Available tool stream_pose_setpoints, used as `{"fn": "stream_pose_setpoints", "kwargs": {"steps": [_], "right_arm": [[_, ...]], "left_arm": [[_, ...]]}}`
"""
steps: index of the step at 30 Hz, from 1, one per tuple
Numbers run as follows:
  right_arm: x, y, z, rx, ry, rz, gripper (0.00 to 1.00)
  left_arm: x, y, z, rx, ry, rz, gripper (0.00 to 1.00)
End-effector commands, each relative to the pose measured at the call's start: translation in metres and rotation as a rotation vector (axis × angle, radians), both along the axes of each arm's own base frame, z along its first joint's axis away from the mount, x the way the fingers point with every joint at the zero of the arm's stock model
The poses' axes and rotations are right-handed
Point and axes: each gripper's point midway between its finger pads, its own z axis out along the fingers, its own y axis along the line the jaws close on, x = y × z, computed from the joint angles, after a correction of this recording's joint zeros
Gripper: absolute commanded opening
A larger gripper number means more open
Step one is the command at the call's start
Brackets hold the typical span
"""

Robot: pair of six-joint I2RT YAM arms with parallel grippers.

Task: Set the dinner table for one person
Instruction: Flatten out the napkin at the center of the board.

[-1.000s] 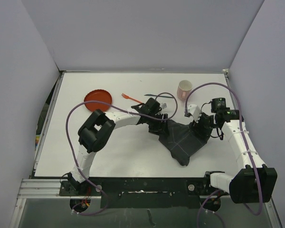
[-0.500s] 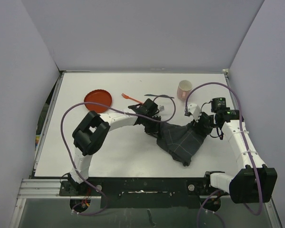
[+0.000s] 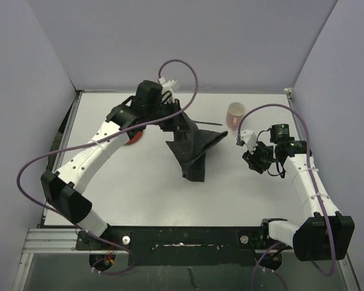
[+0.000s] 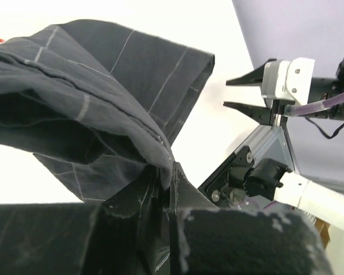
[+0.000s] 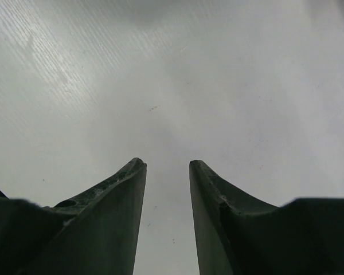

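Note:
A dark grid-lined cloth mat [image 3: 194, 148] hangs bunched above the white dinner table [image 3: 109, 194], one corner trailing down toward the tabletop. My left gripper [image 3: 179, 124] is shut on its upper edge; in the left wrist view the fabric [image 4: 103, 86] drapes out of the closed jaws [image 4: 169, 177]. My right gripper [image 3: 255, 159] stands open to the right of the cloth, apart from it. Nothing lies between its fingers [image 5: 167, 163], only bare table [image 5: 160, 69]. The left wrist view also shows this open right gripper [image 4: 241, 91].
A pale pink cup [image 3: 235, 114] stands at the back right, near the right gripper. A red plate [image 3: 133, 139] peeks out under the left arm. A thin dark utensil [image 3: 211, 123] lies behind the cloth. Grey walls enclose the table on three sides.
The left arm has swung up and toward the back left, lifting the cloth off the table. The right gripper was open above the cloth's right edge and now stands apart.

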Motion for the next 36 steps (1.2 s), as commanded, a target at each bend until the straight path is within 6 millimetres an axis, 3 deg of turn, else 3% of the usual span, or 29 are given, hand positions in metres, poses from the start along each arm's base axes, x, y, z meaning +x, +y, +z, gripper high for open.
{"fn": "stream_pose_setpoints", "kwargs": {"steps": [1, 4, 6, 9, 12, 15, 19, 23, 27, 30, 33, 36], "right_arm": [[0.013, 0.011, 0.018, 0.047, -0.067, 0.005, 0.38], [0.012, 0.012, 0.016, 0.046, -0.060, 0.009, 0.38], [0.010, 0.011, 0.014, 0.042, -0.052, 0.008, 0.38], [0.008, 0.012, 0.010, 0.043, -0.038, 0.010, 0.38], [0.008, 0.012, 0.007, 0.045, -0.027, 0.007, 0.38], [0.011, 0.009, 0.008, 0.039, -0.034, -0.007, 0.37], [0.016, 0.004, 0.012, 0.027, -0.060, -0.035, 0.36], [0.011, 0.004, 0.008, 0.025, -0.053, -0.035, 0.36], [0.009, -0.001, 0.000, -0.006, -0.050, -0.044, 0.35], [0.010, -0.002, -0.003, -0.008, -0.047, -0.052, 0.34], [0.011, -0.001, -0.003, 0.001, -0.048, -0.054, 0.35], [0.012, 0.000, -0.006, 0.007, -0.039, -0.060, 0.34]], "left_arm": [[-0.001, 0.038, -0.020, 0.057, 0.088, 0.077, 0.00], [-0.008, 0.048, -0.077, 0.105, 0.201, 0.098, 0.00], [-0.015, 0.050, -0.103, 0.103, 0.243, 0.112, 0.00], [-0.021, 0.052, -0.122, 0.093, 0.275, 0.135, 0.00], [-0.018, 0.052, -0.117, 0.092, 0.259, 0.138, 0.00], [-0.009, 0.037, -0.085, 0.055, 0.195, 0.102, 0.00], [-0.004, 0.001, -0.022, -0.006, 0.087, 0.017, 0.00], [-0.019, -0.037, 0.033, -0.080, 0.007, -0.077, 0.00], [-0.040, -0.056, 0.079, -0.164, -0.046, -0.132, 0.00], [-0.052, -0.058, 0.108, -0.237, -0.072, -0.142, 0.00], [-0.060, -0.047, 0.130, -0.273, -0.118, -0.130, 0.00], [-0.053, -0.009, 0.120, -0.168, -0.157, -0.028, 0.00]]}}
